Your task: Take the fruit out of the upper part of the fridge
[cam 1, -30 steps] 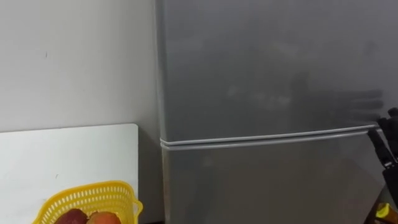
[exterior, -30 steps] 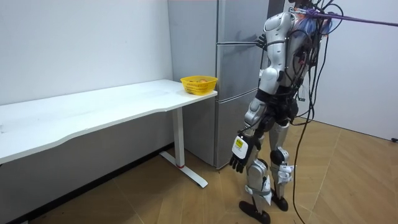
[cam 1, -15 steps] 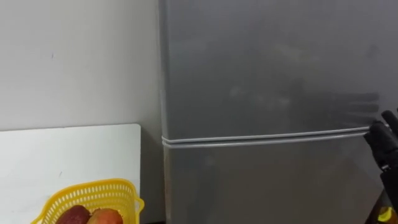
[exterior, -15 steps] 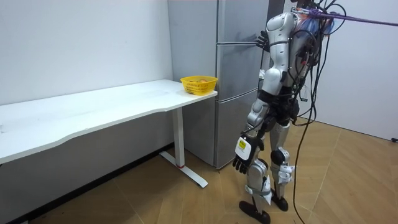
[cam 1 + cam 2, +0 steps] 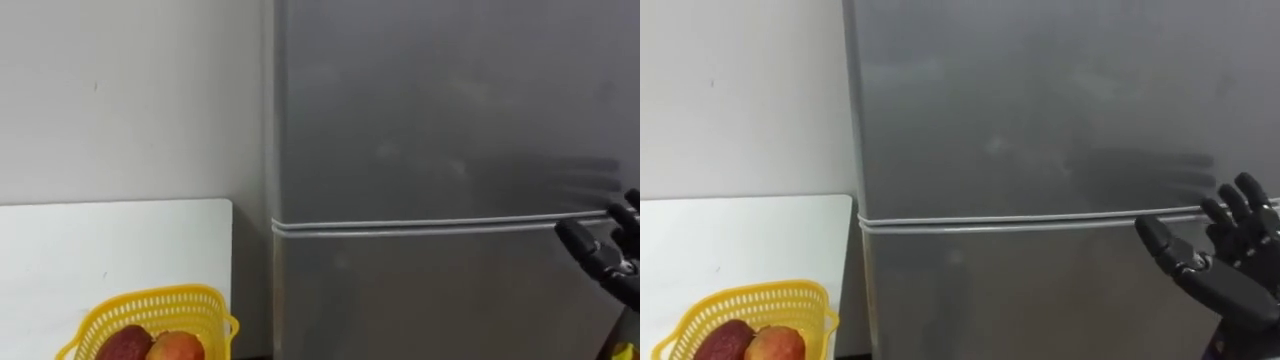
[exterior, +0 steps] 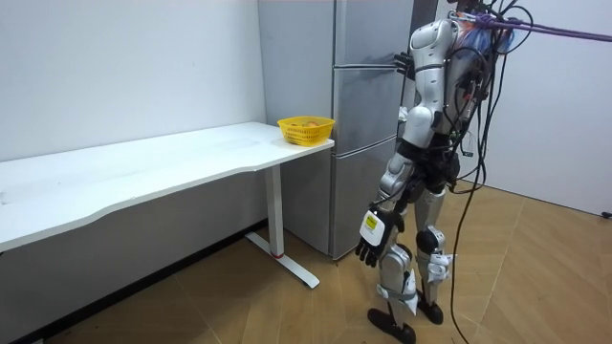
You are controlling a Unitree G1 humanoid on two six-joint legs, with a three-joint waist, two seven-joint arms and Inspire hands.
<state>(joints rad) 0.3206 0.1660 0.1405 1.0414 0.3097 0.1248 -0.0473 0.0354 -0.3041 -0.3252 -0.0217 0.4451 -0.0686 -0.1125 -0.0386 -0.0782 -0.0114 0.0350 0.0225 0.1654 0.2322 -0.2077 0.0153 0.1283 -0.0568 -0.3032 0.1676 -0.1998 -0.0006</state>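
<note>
A grey three-door fridge (image 5: pixel 440 130) stands right before me, all doors closed, with a pale seam (image 5: pixel 430 224) between the upper and middle door. My right hand (image 5: pixel 1220 262) is raised at the fridge's right edge, level with the seam, fingers spread and open, holding nothing. In the room view I stand upright facing the fridge (image 6: pixel 368 115), right hand (image 6: pixel 403 64) up at the door's edge. My left hand (image 6: pixel 374 243) hangs by my thigh with relaxed fingers.
A white table (image 5: pixel 110 250) stands left of the fridge against the wall. A yellow basket (image 5: pixel 150 320) with fruit sits at its near right corner. The room view shows wooden floor (image 6: pixel 535 277) behind me.
My right hand has come further into view from the right edge, toward the seam. The eye view has shifted a little, so the fridge sits further right.
</note>
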